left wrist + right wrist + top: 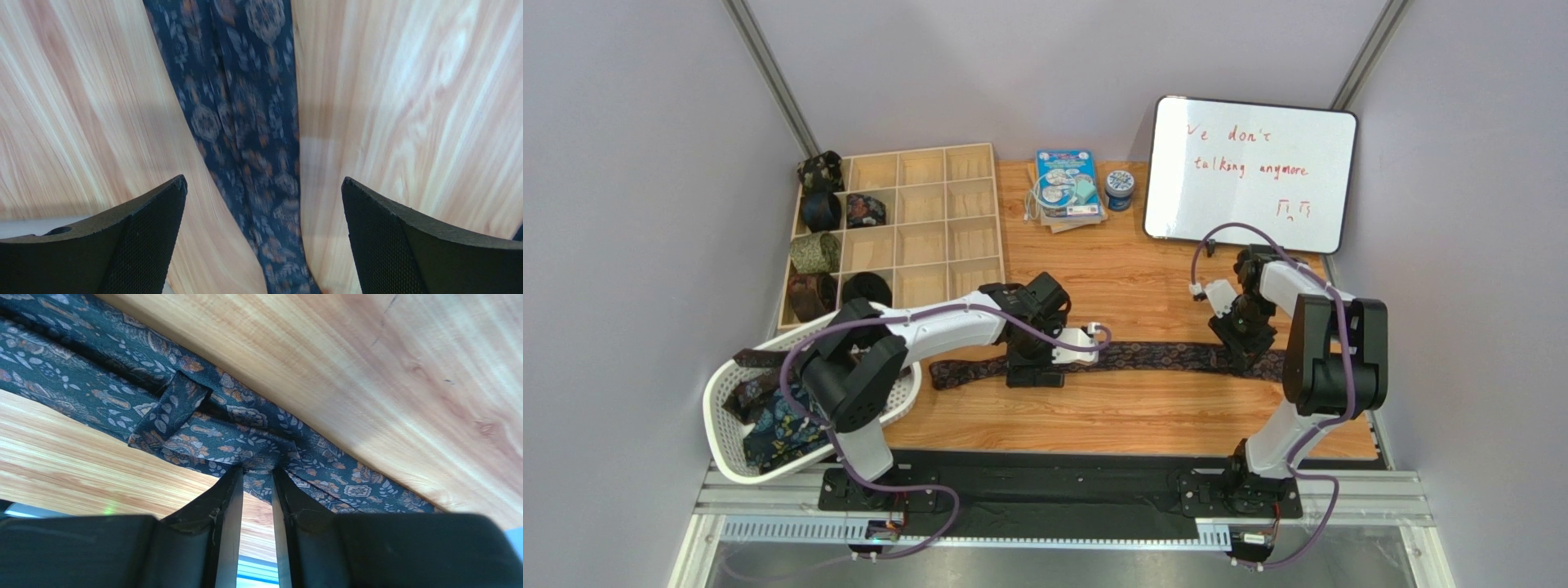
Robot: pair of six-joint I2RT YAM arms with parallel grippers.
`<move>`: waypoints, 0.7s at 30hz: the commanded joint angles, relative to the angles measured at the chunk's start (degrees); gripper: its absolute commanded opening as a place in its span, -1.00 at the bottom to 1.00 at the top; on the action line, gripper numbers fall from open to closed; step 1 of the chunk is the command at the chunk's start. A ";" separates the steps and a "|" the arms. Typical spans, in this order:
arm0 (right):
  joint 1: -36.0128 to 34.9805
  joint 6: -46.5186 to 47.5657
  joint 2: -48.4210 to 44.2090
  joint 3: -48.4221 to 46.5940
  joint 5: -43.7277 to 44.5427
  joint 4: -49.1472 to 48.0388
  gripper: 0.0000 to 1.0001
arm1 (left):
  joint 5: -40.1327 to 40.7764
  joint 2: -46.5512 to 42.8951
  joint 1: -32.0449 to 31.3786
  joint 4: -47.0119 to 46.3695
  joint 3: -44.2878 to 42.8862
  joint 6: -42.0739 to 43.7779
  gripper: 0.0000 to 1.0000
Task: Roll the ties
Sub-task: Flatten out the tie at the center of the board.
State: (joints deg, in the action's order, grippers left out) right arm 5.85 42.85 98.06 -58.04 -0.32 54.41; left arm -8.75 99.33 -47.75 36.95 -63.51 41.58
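A long navy tie (1149,358) with an orange pattern lies flat across the wooden table, running left to right. My left gripper (1035,368) hovers over its narrow part, open, with the tie (245,122) running between the spread fingers (141,233). My right gripper (1244,349) is at the tie's wide right end, shut on a pinch of the fabric (215,429) at its fingertips (258,468). Several rolled ties (817,252) sit in the left cells of the wooden organizer (928,221). More loose ties (775,423) lie in the white mesh basket (725,380).
A whiteboard (1249,172) leans at the back right. A blue packet (1066,184) and a small jar (1119,188) stand just to the right of the organizer. The basket hangs over the table's front left corner, beside the left arm's base.
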 commanded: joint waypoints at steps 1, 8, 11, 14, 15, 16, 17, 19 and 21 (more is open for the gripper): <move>1.27 4.34 0.73 -0.41 2.25 -4.05 -0.47 | 2.42 4.46 -2.43 -3.81 -5.39 -3.61 0.99; 2.85 9.79 0.03 -0.32 1.63 -4.84 -0.50 | 4.80 9.48 -4.02 -5.13 -8.56 -4.05 0.54; 3.12 12.16 -0.06 -0.40 1.55 -4.93 -0.52 | 4.45 10.09 -4.02 -5.31 -8.65 -3.18 0.01; 3.64 13.92 0.46 -1.19 1.55 -5.19 -0.52 | 2.96 9.39 -4.11 -5.31 -7.69 -2.47 -0.38; 3.73 14.27 0.64 -1.89 1.46 -5.19 -0.52 | 2.60 8.78 -4.02 -5.22 -7.16 -2.30 -0.42; 4.17 14.80 0.64 -2.34 1.29 -5.02 -0.52 | 2.25 8.52 -4.02 -5.13 -6.90 -2.30 -0.44; 4.35 15.07 0.47 -2.77 1.20 -5.02 -0.51 | 1.73 8.16 -4.02 -5.13 -6.55 -2.03 -0.43; 5.13 16.47 -0.41 -3.92 1.19 -4.58 -0.48 | 1.02 6.59 -4.02 -4.17 -5.76 -1.60 -0.30; 5.40 17.53 -1.55 -4.71 -1.07 -4.14 -0.41 | -0.47 3.26 -3.32 -3.73 -3.92 -0.54 0.18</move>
State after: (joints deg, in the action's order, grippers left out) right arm 10.15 56.01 98.17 -59.46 0.91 52.16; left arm -5.63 107.79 -51.62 31.83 -70.61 39.77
